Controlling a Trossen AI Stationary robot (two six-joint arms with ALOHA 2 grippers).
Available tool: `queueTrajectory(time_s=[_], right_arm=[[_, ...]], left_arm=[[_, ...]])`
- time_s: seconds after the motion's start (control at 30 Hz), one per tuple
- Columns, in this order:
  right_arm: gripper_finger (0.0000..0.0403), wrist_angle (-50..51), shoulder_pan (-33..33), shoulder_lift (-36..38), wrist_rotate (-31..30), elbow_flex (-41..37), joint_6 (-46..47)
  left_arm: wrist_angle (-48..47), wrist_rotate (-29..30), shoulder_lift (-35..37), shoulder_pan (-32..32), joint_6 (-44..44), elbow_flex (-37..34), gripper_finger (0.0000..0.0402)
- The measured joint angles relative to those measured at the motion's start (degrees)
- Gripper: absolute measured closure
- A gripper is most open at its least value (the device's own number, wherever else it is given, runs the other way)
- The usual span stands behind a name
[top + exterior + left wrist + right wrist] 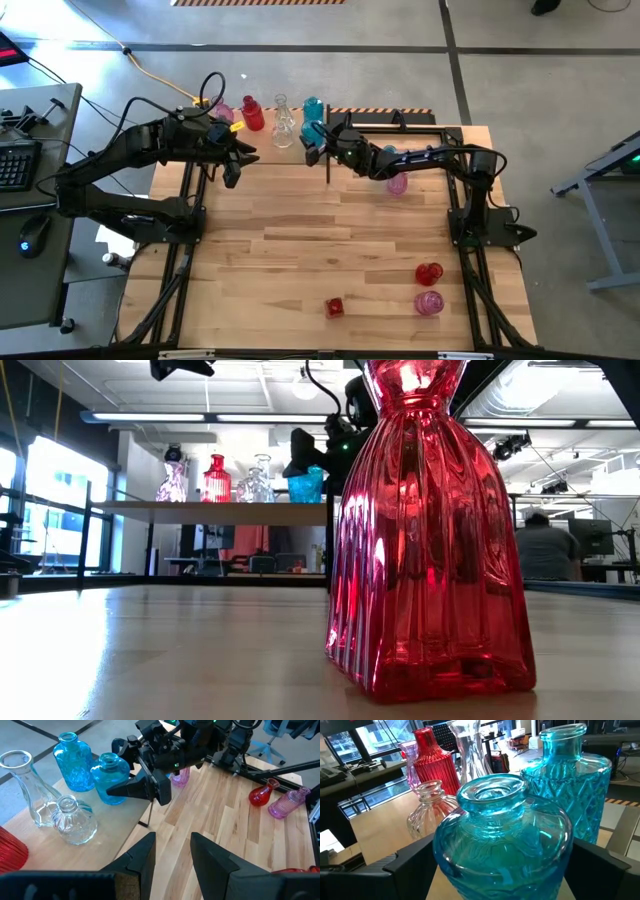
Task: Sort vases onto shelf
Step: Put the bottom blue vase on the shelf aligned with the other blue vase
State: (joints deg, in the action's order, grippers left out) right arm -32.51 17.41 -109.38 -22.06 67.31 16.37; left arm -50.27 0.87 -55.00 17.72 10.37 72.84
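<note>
The light-wood shelf (265, 148) stands at the table's far side. On it stand a pink vase (228, 112), a red one (252, 113), clear ones (283, 120), a tall teal one (313, 107) and a round teal vase (502, 835). My right gripper (314, 140) is open, its fingers on either side of the round teal vase's body. My left gripper (172, 855) hangs open above the shelf's near edge with nothing between its fingers. My right gripper's fingers (410, 862) stand close on either side of the round teal vase's body (445, 855); I cannot tell whether they touch it. They come level from the table's right side. The vase stands upright on the shelf.
On the tabletop stand a pink vase (397, 183) under my right arm, a red (429, 273) and a pink one (428, 303) at the near right, and a ribbed red one (335, 307) near the front edge. The black frame rails (185, 250) run along both sides.
</note>
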Motion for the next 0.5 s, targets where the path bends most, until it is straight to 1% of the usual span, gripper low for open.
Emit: queueTrajectory(time_s=[0.4,0.5], right_arm=[[0.0035,-1.16,0.02,-0.15,0.02,0.28,-0.23],[0.0022,-1.37,0.07,-0.15,0.07,0.34,0.26]], left_arm=[[-0.01,0.01,0.0,0.0,0.0,0.0,0.0289],[-0.01,0.01,0.0,0.0,-0.02,0.0,0.0289]])
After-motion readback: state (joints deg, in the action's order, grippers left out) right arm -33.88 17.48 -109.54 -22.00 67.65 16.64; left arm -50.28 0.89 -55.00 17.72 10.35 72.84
